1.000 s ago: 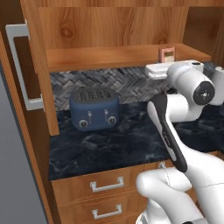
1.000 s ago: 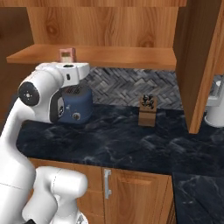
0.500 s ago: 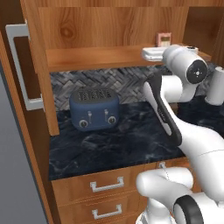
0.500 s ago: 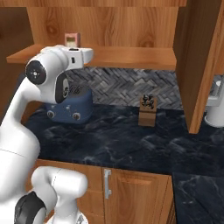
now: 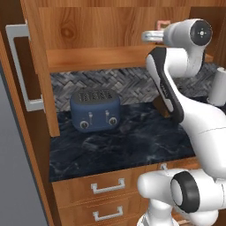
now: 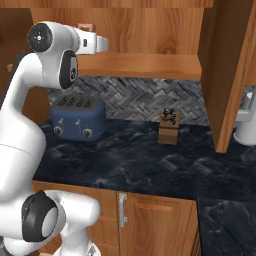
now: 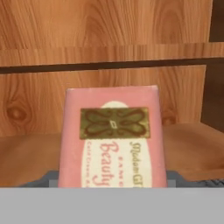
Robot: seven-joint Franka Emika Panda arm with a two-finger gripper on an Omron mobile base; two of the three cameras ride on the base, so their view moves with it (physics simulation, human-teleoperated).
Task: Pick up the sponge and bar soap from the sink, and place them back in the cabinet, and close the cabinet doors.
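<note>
Reaching up toward the open cabinet [image 5: 110, 26], the white arm in the left base view stretches its hand out over the plank shelf [image 5: 101, 57], and a sliver of the pink bar soap [image 5: 164, 24] peeks above the wrist, up near the cabinet's right side. The left cabinet door [image 5: 26, 70] stands swung open at the left edge, its silver handle facing the camera. Below the shelf a blue toaster [image 5: 95, 110] sits on the dark marbled counter [image 5: 123, 145] against the herringbone backsplash. In the right base view the arm rises at the left and the hand points rightward just above the shelf [image 6: 150, 64]; a small piece of the soap [image 6: 86, 27] shows behind the hand. The right cabinet door [image 6: 230, 70] hangs open at the right, the toaster [image 6: 78, 118] stands under the arm, and a small wooden knife block [image 6: 169, 126] stands farther right on the counter [image 6: 130, 165]. In the hand view the soap [image 7: 113, 138] stands upright close to the camera, its pink wrapper with a gold emblem and script lettering facing out, pinched between the two dark finger tips [image 7: 173, 178] whose edges show on either side of its base; the gripper [image 7: 113, 181] is closed on it, held just above the wooden shelf [image 7: 192, 153] with the cabinet's back panel behind.
</note>
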